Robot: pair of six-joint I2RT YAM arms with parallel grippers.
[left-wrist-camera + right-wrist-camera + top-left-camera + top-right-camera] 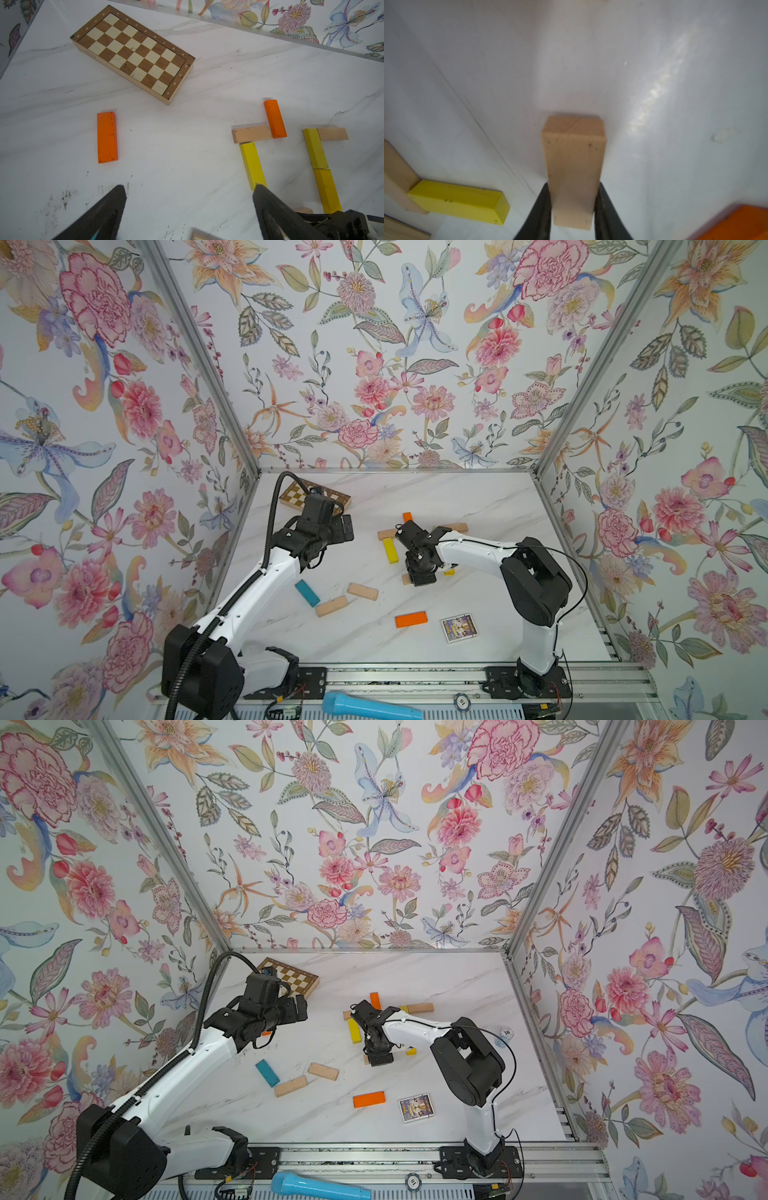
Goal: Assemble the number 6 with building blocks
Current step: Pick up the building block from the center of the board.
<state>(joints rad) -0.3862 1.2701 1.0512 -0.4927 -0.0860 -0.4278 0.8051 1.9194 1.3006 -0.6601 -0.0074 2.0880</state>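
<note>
My right gripper (pixel 573 186) is shut on a beige block (pixel 574 158), its jaws pressed against both long sides; in both top views it points down at the table (pixel 419 577) (pixel 379 1058). Beside it lies a partial figure of blocks set end to end: orange (pixel 275 118), beige (pixel 251 134), yellow (pixel 253 165), then two more yellow (pixel 315 148) (pixel 328 191) and a beige (pixel 333 134). My left gripper (pixel 190 193) hangs open over bare table, left of the figure (pixel 345 527), with nothing between its fingers.
Loose blocks lie toward the front: teal (pixel 307 593), two beige (pixel 363 591) (pixel 331 606), orange (pixel 411 619). Another orange block (pixel 107 137) lies under my left arm. A chequered board (pixel 293 494) sits at the back left, a picture card (pixel 458 627) at the front right.
</note>
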